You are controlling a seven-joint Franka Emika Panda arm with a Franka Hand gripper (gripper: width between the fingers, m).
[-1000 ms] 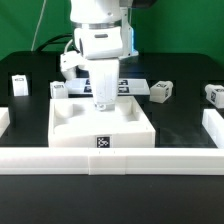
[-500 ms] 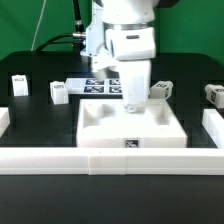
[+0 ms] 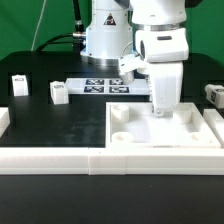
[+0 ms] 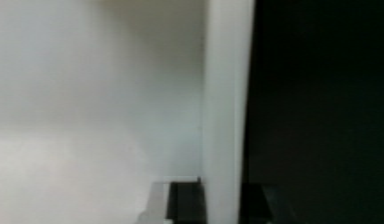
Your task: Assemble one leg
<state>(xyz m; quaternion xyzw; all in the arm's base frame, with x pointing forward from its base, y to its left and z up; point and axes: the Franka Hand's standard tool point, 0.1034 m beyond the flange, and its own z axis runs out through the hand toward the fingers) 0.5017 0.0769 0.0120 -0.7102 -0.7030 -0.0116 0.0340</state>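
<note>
Three legs showed in the exterior view, all sitting free on the desk (image 3: 50,125). The outer leg (image 3: 20,85) and the mid leg (image 3: 58,93) were at that view's left, and the right leg (image 3: 213,93) was at the far right, partly cut off by the picture's edge. Each was stubby with a tag face toward the camera; the long axis was too small to read. None was held. The gripper (image 3: 162,108) pointed straight down, clamped on the panel's far rim. The panel lay flat in the exterior view's right corner, its front edge against the front wall (image 3: 60,160) and its side just beside the right wall (image 3: 215,122), so there was no room left that way. Open desk lay to the panel's left, up to the left wall (image 3: 4,118). The marker board (image 3: 105,86) sat behind, apart from the panel. The wrist view showed only blurred white panel (image 4: 82,100), one straight edge and dark desk (image 4: 331,100). No legs appeared there.
</note>
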